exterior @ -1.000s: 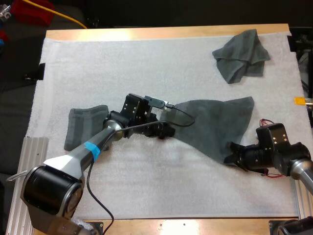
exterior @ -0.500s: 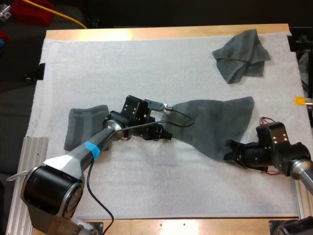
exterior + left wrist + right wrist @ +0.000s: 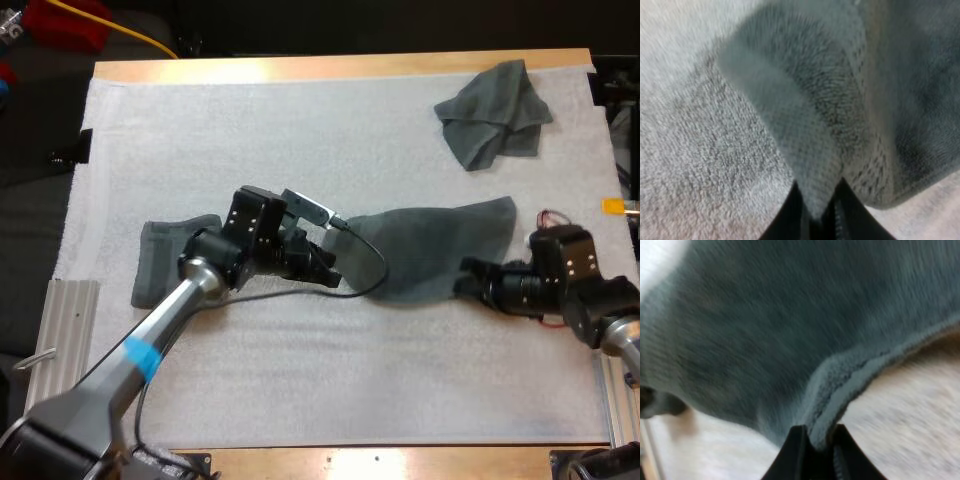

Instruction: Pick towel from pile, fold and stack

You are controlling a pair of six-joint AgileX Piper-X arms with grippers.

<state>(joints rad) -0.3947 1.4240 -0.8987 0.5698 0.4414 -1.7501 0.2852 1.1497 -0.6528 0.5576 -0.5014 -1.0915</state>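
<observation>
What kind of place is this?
Likely a robot workshop: the left claw and right claw both grip a towel over a white mat on a wooden table.

A white mat [image 3: 300, 120] covers most of the wooden bench [image 3: 330, 67], a ribbed metal rail [image 3: 65, 310] flanks its near left edge, and a yellow cable [image 3: 150, 42] trails beyond its far left corner.

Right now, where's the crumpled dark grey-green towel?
High view: the crumpled dark grey-green towel lies far right on the white mat, beyond the stretched towel.
</observation>
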